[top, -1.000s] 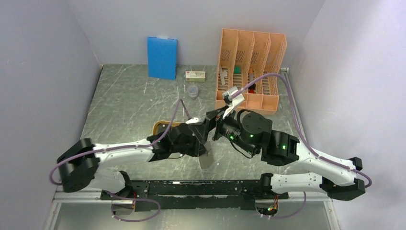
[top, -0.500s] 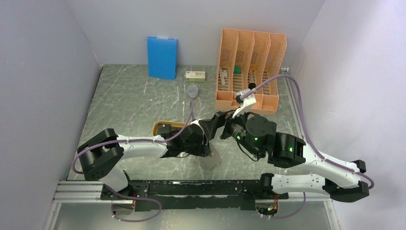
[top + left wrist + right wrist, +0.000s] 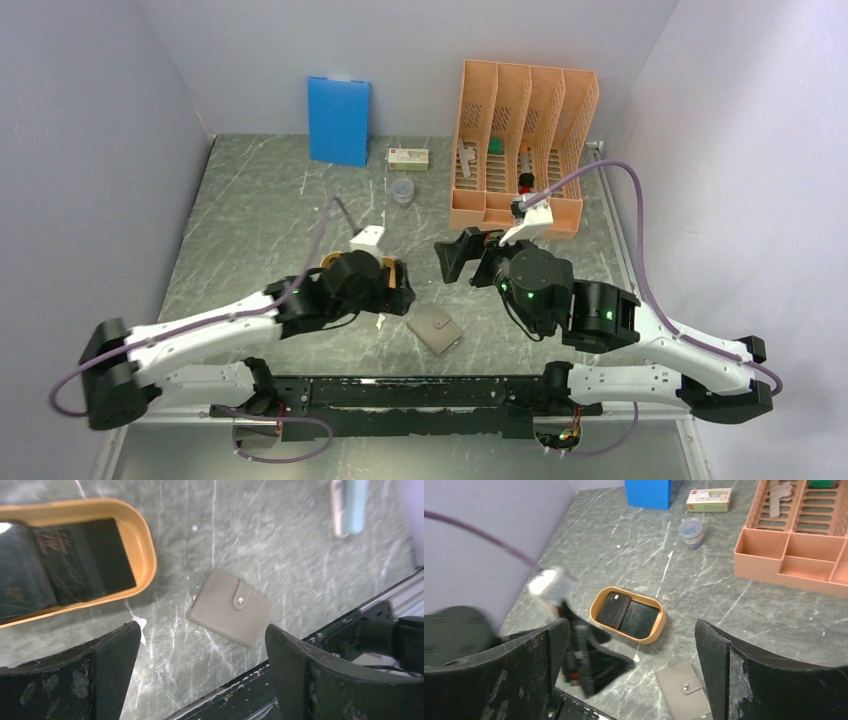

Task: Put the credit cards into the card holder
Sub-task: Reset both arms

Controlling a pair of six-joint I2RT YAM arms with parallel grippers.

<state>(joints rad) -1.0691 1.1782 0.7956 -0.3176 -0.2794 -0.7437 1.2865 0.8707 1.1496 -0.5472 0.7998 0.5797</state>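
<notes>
Two robot arms hang over a grey marbled table [image 3: 260, 200], both grippers spread wide and holding nothing.
At the back right stands a tall orange slotted file rack [image 3: 525, 130], with a blue board [image 3: 338, 120] upright against the back wall to its left. The left gripper [image 3: 202, 627] is above the table near the front, its fingers apart and empty; the right gripper [image 3: 631, 626] is just as open and just as empty. An orange oval tray [image 3: 146, 555] sits left of centre, below the left wrist. The card holder [image 3: 229, 608], grey-taupe, lies flat and closed with its snap tab fastened, just right of the tray and near the table's front edge. The credit cards [image 3: 639, 620], dark, lie inside the tray.
</notes>
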